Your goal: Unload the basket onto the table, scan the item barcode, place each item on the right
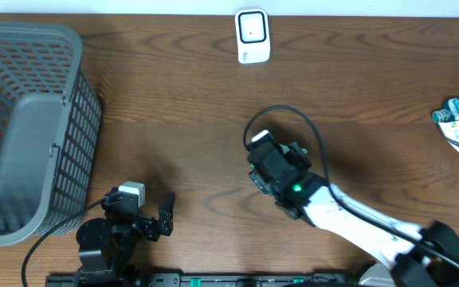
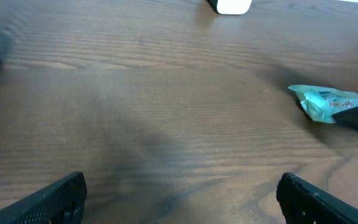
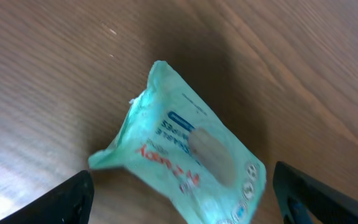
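Right pincer [image 3: 186, 194] stands spread wide, gripping nothing. The crinkled teal plastic packet [image 3: 185, 155] lies loose between its jaws on the brown wooden worktop [image 1: 174, 104], printed face up, likely so a fresh grip can turn its barcode toward the white boxy scanner [image 1: 253, 36]. Left pincer [image 2: 185, 202] also gapes wide, holding nothing. The grey mesh basket [image 1: 78, 56] shows only its floor.

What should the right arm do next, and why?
Probably close the right gripper on the pouch. Its jaws stand wide open and the pouch lies loose on the table between them, touched by neither. The left gripper, also open, is well away from the pouch.
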`<state>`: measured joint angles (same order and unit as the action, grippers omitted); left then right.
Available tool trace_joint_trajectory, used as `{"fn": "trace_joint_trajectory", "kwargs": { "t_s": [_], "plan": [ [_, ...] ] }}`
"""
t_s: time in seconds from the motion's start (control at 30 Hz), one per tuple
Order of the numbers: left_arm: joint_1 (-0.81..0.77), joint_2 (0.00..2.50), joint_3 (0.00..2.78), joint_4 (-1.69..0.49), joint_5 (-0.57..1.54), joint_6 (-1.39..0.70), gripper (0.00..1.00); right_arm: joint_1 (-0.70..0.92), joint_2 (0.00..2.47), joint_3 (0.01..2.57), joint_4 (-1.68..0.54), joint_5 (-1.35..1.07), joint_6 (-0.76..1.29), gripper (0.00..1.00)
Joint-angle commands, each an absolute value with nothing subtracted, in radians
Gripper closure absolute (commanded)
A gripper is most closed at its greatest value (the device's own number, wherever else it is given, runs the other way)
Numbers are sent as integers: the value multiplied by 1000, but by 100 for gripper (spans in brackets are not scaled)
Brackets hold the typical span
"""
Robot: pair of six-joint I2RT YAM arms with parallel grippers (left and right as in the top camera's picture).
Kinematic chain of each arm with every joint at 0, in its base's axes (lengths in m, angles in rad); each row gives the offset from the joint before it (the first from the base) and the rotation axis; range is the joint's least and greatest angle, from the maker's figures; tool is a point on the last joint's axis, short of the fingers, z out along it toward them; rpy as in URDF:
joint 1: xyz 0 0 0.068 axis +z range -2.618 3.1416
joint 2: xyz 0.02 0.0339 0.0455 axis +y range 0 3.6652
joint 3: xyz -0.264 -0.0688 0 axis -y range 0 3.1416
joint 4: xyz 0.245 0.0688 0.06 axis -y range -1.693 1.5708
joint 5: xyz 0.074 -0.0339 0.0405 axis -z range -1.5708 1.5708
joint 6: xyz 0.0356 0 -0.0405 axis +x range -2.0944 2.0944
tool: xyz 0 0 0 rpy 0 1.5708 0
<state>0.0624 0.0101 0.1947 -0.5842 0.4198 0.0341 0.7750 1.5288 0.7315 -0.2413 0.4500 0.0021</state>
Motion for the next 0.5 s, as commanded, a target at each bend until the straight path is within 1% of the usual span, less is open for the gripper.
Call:
{"fn": "trace_joint_trajectory", "kwargs": {
  "t_s": [0.0, 0.1, 0.23, 0.43, 0.47],
  "plan": [
    [60, 4, 199, -583, 426, 48, 2, 826, 1599, 761, -229, 534, -10, 12],
    [60, 4, 199, -583, 426, 48, 2, 861, 1642, 786, -240, 561, 28, 11],
    [60, 4, 199, -583, 426, 48, 2, 862, 1670, 786, -258, 575, 73, 12],
    [60, 4, 199, -583, 426, 48, 2, 852, 1768, 788, -265, 611, 101, 25],
    [60, 4, 199, -583, 426, 48, 2, 849, 1788, 789, -273, 611, 120, 30]
  ]
}}
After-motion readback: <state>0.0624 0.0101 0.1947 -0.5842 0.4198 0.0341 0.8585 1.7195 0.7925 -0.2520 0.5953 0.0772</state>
